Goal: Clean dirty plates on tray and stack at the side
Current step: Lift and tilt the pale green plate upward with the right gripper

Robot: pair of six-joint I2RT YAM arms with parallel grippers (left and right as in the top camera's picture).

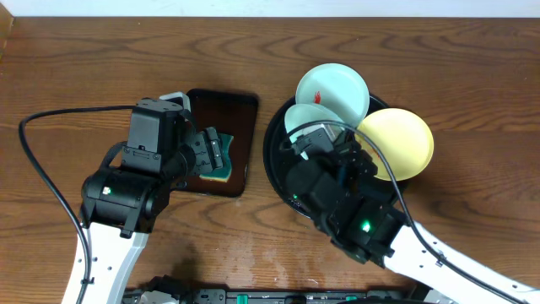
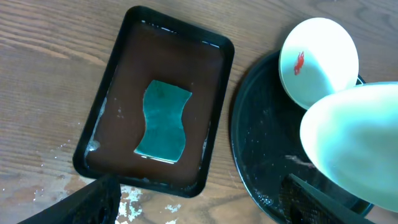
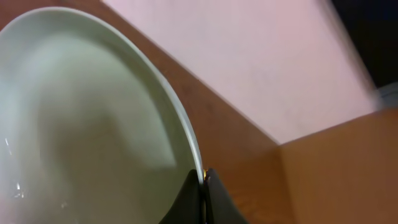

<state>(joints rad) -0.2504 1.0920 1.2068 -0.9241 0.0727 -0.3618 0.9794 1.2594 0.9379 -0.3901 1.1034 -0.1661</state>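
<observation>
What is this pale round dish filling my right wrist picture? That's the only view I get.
Observer: It's a pale mint-blue shallow plate. The right gripper pinches its rim over a large round glossy black tray.
Visitor: Any more dishes?
Observer: Two rest on that tray: another mint-blue plate with a red smear and a pale yellow plate.
Visitor: What's the other arm doing?
Observer: The left gripper hangs open above a teal sponge lying in a rectangular dark brown tray.
</observation>
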